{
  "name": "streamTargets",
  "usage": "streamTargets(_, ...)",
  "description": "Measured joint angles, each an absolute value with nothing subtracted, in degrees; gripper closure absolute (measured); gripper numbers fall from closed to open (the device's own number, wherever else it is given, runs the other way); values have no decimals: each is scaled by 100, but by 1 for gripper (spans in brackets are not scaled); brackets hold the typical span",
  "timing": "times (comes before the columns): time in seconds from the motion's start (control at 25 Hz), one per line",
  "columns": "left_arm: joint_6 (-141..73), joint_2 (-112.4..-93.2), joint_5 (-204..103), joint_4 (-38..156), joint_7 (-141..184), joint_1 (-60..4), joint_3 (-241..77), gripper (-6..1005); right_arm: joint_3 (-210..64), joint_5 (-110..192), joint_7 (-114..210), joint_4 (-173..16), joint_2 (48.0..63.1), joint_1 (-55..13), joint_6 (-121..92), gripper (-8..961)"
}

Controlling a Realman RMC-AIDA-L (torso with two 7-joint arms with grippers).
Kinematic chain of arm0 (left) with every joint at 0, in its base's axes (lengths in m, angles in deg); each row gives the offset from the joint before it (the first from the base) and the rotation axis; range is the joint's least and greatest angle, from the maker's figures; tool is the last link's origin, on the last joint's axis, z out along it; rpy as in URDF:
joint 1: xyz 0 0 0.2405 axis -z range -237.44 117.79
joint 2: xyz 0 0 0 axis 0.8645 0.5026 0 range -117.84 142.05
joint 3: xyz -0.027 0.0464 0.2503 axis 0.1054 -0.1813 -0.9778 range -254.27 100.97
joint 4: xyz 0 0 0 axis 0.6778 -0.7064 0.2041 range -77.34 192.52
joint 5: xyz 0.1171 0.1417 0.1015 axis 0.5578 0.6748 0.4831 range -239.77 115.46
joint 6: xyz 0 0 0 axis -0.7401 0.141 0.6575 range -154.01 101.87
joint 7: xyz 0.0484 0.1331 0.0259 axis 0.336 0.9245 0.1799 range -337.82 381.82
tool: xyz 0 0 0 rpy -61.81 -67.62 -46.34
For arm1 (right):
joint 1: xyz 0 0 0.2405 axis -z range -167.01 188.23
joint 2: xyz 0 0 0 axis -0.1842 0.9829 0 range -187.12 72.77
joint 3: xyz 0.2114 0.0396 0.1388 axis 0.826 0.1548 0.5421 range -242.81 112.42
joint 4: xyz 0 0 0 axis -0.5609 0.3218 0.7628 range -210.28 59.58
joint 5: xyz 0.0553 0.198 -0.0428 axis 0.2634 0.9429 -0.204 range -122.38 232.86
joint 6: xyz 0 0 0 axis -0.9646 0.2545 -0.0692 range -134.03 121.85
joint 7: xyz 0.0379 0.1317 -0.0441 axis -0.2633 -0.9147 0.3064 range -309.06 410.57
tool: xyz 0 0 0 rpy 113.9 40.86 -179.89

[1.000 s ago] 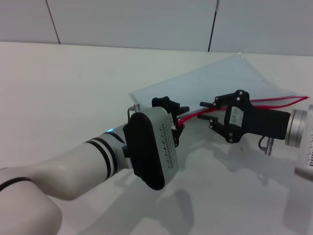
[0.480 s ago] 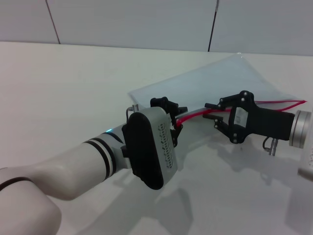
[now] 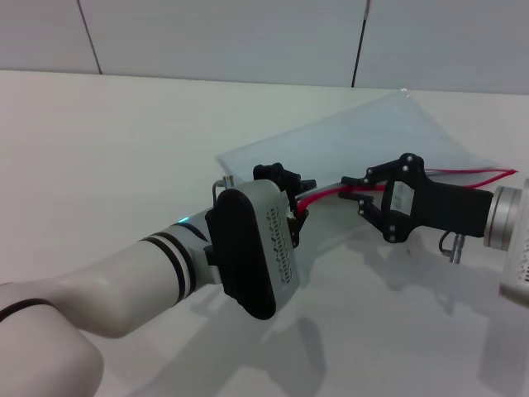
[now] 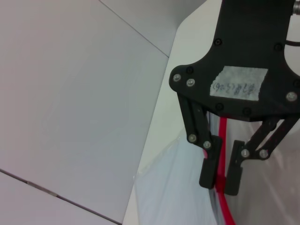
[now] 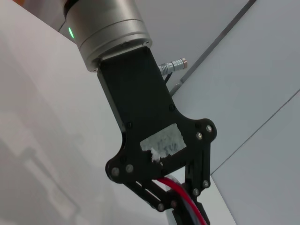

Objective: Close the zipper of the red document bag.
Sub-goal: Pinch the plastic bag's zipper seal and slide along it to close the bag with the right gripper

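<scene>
Now we have both grippers at the thin bright red zipper (image 3: 326,193) of the flat translucent blue-grey document bag (image 3: 364,136).
Our left gripper (image 3: 296,208) pinches its end — our right gripper (image 3: 355,192) straddles the strip, fingers slightly parted.

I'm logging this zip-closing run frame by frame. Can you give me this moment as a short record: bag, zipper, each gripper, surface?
bag: flat translucent sleeve lying on the table
zipper: red strip along the bag's near edge, its two sides parted at the far right end
left gripper: at the zipper's left end, shut on it
right gripper: further along the strip, fingers close on either side of the red line; contact cannot be told
surface: plain white table, wall panels behind
</scene>
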State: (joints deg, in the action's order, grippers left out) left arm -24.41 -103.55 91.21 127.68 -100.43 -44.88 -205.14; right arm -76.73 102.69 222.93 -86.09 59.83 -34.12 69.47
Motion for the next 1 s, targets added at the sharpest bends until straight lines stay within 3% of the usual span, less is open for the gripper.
streamTargets(0.24,-2440,-10355,9121,12772,-10043,-4483,-20514,868,-7632,10273,22291,-8589,5992,-3430,6942,865)
streamTargets(1.0,-2440,-10356,9121,12774,-10043,-4485,-20524,843,-7618,10556,22275,-8732,5947,-3146,6791,875)
